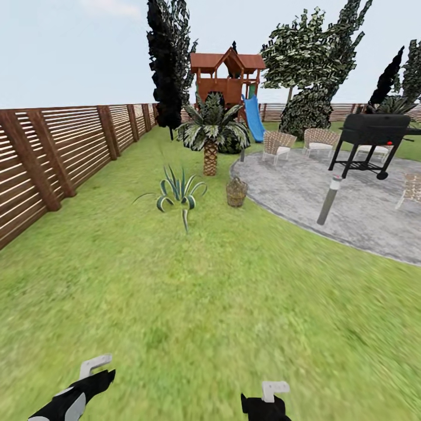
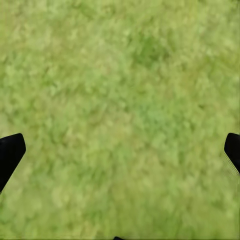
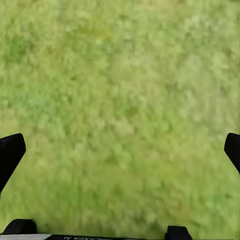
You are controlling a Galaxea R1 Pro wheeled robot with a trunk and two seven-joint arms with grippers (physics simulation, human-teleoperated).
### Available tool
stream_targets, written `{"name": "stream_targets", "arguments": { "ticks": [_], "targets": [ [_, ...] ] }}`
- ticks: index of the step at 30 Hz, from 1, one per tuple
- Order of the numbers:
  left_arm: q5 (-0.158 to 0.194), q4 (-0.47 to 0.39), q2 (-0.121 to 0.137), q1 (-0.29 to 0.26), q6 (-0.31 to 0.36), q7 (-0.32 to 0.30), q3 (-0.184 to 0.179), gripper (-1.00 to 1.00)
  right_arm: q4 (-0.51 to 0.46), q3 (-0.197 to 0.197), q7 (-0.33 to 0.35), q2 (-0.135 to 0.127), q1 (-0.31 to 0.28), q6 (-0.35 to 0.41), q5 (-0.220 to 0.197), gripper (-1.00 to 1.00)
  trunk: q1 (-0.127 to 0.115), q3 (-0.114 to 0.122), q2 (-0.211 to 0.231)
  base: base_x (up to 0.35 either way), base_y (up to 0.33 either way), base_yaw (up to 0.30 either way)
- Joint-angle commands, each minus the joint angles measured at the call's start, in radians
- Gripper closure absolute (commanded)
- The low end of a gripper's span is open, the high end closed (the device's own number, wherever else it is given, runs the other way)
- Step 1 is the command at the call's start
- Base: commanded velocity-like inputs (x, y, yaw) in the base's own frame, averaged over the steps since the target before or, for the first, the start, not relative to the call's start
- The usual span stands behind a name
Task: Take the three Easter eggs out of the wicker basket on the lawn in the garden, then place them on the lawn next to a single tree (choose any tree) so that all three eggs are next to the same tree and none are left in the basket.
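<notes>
**Spotter:** Your left gripper [image 2: 120, 150] has its jaws spread wide, one black fingertip [image 2: 10, 152] at each edge of the wrist picture, with nothing between them but lawn [image 2: 125, 75]. Your right gripper [image 3: 120, 150] is the same: jaws wide apart, bare grass under them.

**Operator:** And from the head camera?

**Spotter:** You see both arms low at the near edge, left [image 1: 76, 394] and right [image 1: 266, 403], hanging over open grass.

**Operator:** Where is the basket?

**Spotter:** The wicker basket [image 1: 236, 192] stands well ahead of you on the lawn, just beside the curved edge of the grey paved patio [image 1: 327, 193]. It is too small for you to tell whether eggs lie in it. A spiky green plant [image 1: 178, 196] grows near it on the left, and a small palm [image 1: 210, 131] stands behind it.

**Operator:** Any grey-trunked tree?

**Spotter:** One with a pale trunk and mottled crown [image 1: 292, 55] rises far back, beyond the wicker chairs [image 1: 276, 145] and beside the play tower [image 1: 228, 76]. A wooden fence [image 1: 52, 152] runs along your left, and a black grill [image 1: 374, 137] sits on the patio.
</notes>
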Motion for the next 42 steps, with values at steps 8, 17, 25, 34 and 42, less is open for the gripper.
{"name": "stream_targets", "arguments": {
  "ticks": [8, 17, 25, 34, 42],
  "targets": [
    [-0.003, 0.001, 0.0, -0.001, -0.003, -0.005, 0.007, -1.0, -0.002, 0.004, -0.005, -0.001, 0.0, 0.001, -0.009, -1.0, 0.001, -0.002, -0.002, 0.29, 0.0, 0.0],
    [-0.003, 0.001, -0.001, -0.001, -0.004, -0.005, 0.004, -1.0, -0.003, 0.004, -0.005, -0.001, 0.0, 0.003, -0.009, -1.0, 0.001, -0.002, -0.002, 0.29, 0.0, 0.0],
    [-0.003, 0.001, -0.001, -0.001, -0.004, -0.005, 0.004, -1.0, -0.002, 0.004, -0.005, -0.001, 0.0, 0.002, -0.009, -1.0, 0.001, -0.002, -0.002, 0.29, 0.0, 0.0],
    [-0.003, 0.001, -0.001, 0.0, -0.004, -0.005, 0.004, -1.0, -0.003, 0.004, -0.005, -0.001, 0.0, 0.002, -0.009, -1.0, 0.001, -0.002, -0.002, 0.29, 0.0, 0.0],
    [-0.003, 0.001, -0.001, 0.0, -0.004, -0.005, 0.004, -1.0, -0.003, 0.004, -0.005, -0.001, 0.0, 0.004, -0.009, -1.0, 0.001, -0.002, -0.002, 0.29, 0.0, 0.0]
  ]
}}
